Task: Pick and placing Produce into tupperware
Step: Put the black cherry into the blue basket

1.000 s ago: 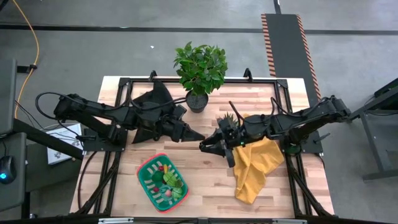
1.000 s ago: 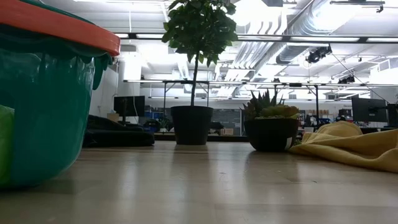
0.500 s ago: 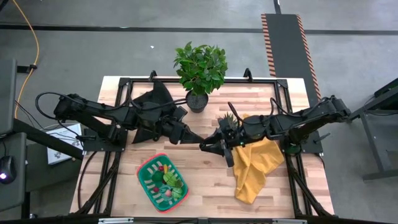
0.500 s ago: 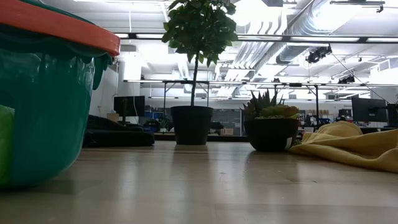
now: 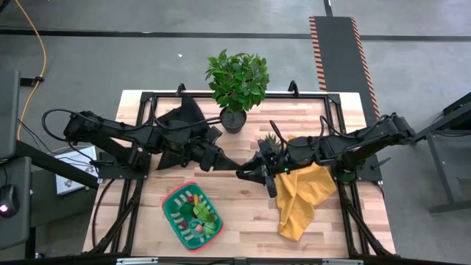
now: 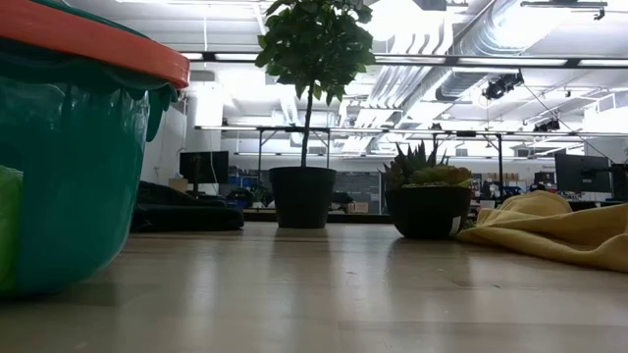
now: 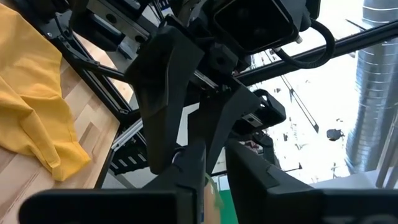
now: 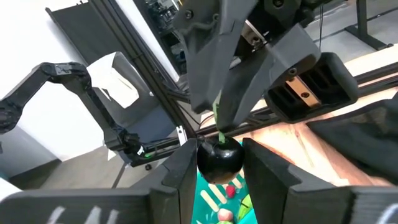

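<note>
While my high view shows both hands meeting above the counter (image 5: 243, 213) beyond the tupperware (image 5: 193, 216), only the right wrist view shows the right hand (image 8: 219, 163) gripping dark round produce (image 8: 219, 157), the left hand (image 8: 222, 112) still part open around its green stem.

Probably an open-plan lab: exposed ceiling ducts (image 6: 471, 59), monitors (image 6: 203, 167), concrete floor (image 5: 110, 59).

Both arms reach in level toward mid-frame in the high view, tips nearly meeting. The left gripper (image 5: 232, 165), from the left, is still narrowly open; the right gripper (image 5: 243, 173), from the right, clamps a dark round piece.
</note>
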Tool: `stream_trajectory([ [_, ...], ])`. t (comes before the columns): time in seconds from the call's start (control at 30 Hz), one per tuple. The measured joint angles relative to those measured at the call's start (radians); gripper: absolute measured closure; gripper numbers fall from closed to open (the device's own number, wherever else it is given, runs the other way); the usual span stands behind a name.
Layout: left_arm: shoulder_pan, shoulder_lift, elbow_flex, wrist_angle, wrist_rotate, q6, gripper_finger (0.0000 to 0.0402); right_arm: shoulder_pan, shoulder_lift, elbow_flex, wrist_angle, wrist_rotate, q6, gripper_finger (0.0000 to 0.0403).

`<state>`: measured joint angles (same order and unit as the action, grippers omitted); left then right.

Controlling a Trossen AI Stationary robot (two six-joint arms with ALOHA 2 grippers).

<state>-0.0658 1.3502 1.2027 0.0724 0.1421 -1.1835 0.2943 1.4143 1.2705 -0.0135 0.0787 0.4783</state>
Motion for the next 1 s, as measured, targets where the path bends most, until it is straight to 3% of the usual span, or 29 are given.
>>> stream_trajectory([
  [0.23, 0.0, 0.0, 0.0, 0.0, 0.003, 0.0, 0.0354, 0.0, 0.0, 0.0, 0.011, 0.0, 0.003, 0.0298],
  [0.67, 0.0, 0.0, 0.0, -0.018, 0.004, 0.028, 0.0295, 0.001, 0.0, 0.0, 0.001, 0.001, 0.029, 0.0298],
  [1.0, 0.001, -0.001, 0.0, -0.041, -0.016, 0.079, 0.031, 0.001, 0.0, 0.0, -0.013, 0.018, 0.039, 0.0298],
])
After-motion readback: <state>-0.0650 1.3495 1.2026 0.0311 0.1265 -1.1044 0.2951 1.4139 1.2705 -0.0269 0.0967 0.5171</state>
